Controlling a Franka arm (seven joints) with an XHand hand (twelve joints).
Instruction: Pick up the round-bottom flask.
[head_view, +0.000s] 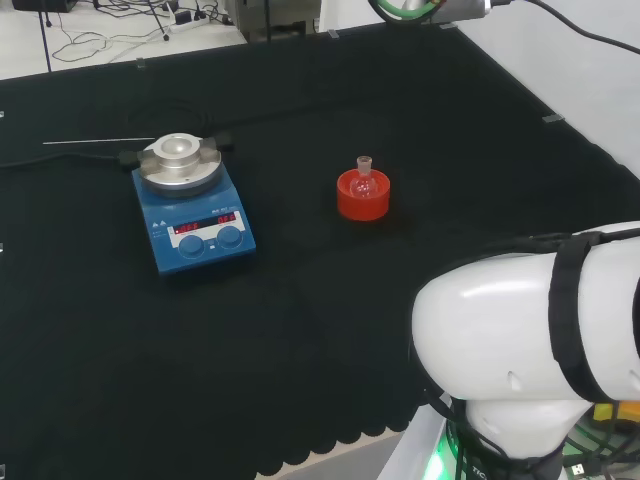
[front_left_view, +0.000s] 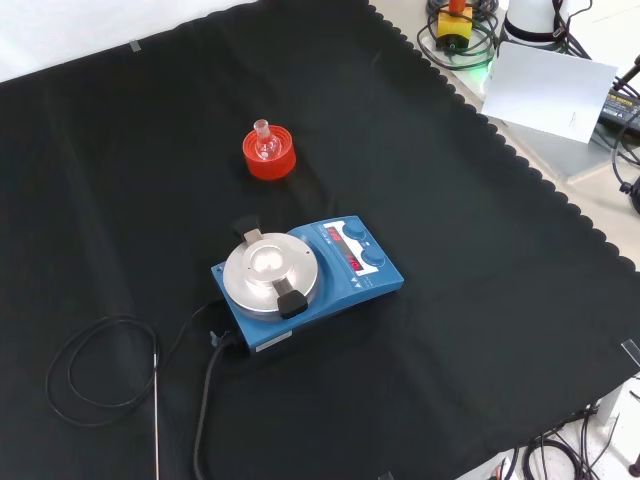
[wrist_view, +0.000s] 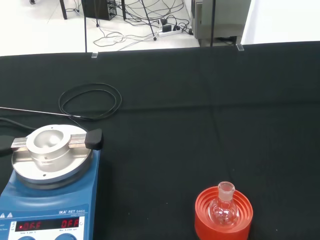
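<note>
one clear round-bottom flask (head_view: 363, 180) is sitting upright in one red ribbed stand (head_view: 362, 196) on the black cloth (head_view: 300, 330), well apart from one blue hotplate stirrer (head_view: 193, 214) that is standing to its left in the head view. whether the hand is open or closed cannot be told.

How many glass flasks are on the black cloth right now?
1. A small clear glass round-bottom flask sits upright in the red ribbed ring stand, right of the blue hotplate stirrer in the head view. Clear glassware could escape notice.
</note>
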